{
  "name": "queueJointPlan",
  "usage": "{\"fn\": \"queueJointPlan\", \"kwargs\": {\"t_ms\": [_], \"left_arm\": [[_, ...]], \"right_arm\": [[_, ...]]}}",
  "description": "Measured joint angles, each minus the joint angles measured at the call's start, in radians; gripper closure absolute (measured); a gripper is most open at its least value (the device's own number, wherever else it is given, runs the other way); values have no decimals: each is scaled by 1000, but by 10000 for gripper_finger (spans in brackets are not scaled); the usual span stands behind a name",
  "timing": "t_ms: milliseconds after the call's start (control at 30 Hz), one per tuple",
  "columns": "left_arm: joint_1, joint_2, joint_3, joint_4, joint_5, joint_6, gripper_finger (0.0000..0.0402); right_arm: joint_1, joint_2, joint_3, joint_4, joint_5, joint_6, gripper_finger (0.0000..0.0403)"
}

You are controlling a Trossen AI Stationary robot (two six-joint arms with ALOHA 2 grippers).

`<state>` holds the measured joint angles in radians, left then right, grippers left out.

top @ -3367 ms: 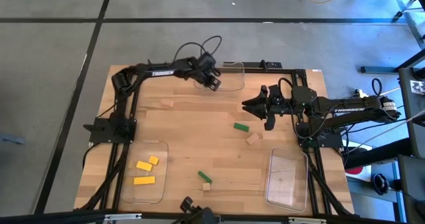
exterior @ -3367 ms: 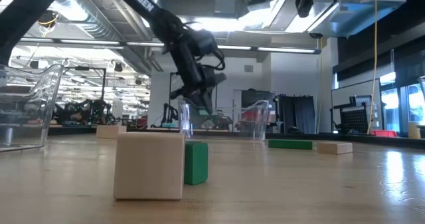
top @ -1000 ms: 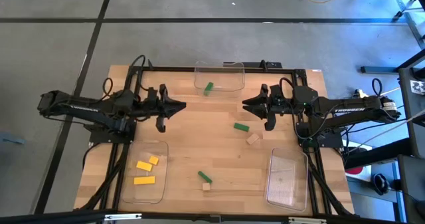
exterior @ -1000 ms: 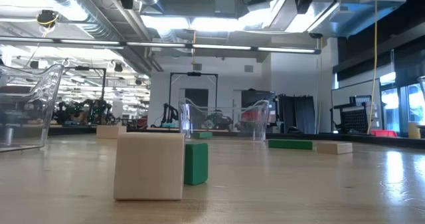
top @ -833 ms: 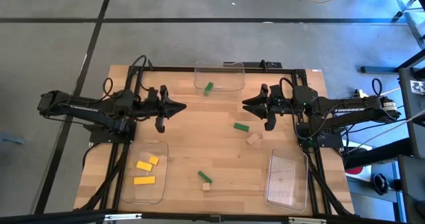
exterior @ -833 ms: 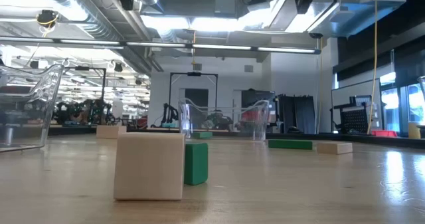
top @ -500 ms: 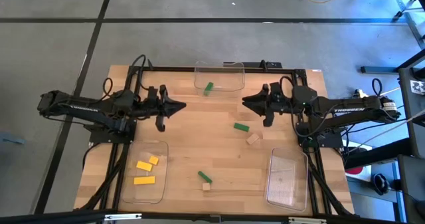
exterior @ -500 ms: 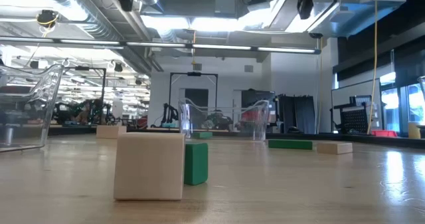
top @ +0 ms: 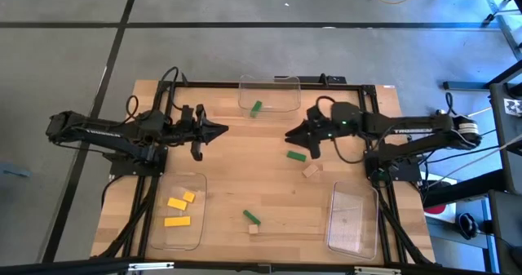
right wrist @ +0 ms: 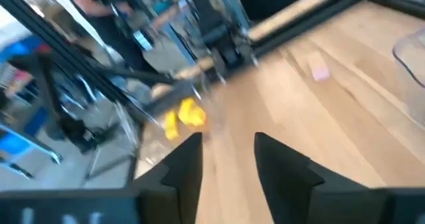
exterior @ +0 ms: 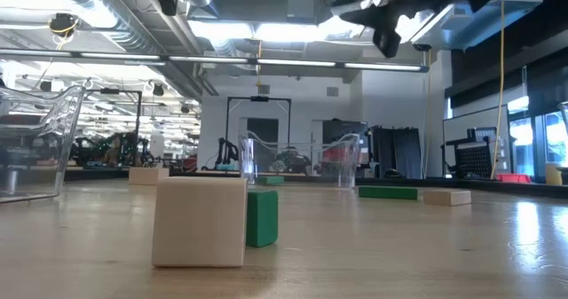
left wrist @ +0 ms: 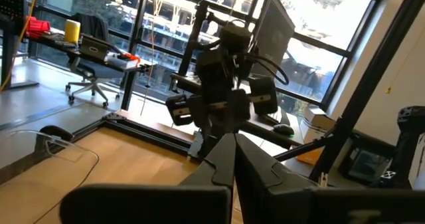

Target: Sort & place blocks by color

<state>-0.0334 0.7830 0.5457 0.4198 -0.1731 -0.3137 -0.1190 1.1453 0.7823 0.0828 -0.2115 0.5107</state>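
Note:
My right gripper hangs open above the table's middle, just beyond a green block that lies flat on the wood, a tan block beside it. My left gripper waits shut over the table's left part, its fingers pressed together. Another green block lies in the far tray. Three yellow blocks lie in the near left tray. A green block and a tan block sit together near the front edge. A further tan block lies at the far left.
A clear tray stands at the near right. Black frame rails run along the table's far edge and both sides. Bare wood lies between the trays in the middle. In the low view the near tan block and green block stand in front.
My right gripper has gone toward the table's left edge and down a little, toward the green block in the middle, and has rolled about its pointing line. The blocks have stayed where they were.

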Motion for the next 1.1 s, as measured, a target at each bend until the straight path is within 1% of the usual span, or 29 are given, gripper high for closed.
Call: {"fn": "queueJointPlan", "kwargs": {"t_ms": [100,267,333,400,667,800,1100], "left_arm": [[0,0,0,0,-1,0,401],[0,0,0,0,-3,0,401],[0,0,0,0,-10,0,401],[0,0,0,0,-19,1,401],[0,0,0,0,-24,0,401],[0,0,0,0,-24,0,401],[0,0,0,0,-24,1,401]], "right_arm": [[-7,51,69,-135,9,-65,235],[-12,125,173,-417,95,-148,181],[-12,150,200,-500,128,-162,167],[-12,167,209,-547,132,-187,163],[-12,257,210,-665,145,-253,161],[-12,323,210,-705,227,-254,161],[5,456,210,-692,211,-223,161]]}}
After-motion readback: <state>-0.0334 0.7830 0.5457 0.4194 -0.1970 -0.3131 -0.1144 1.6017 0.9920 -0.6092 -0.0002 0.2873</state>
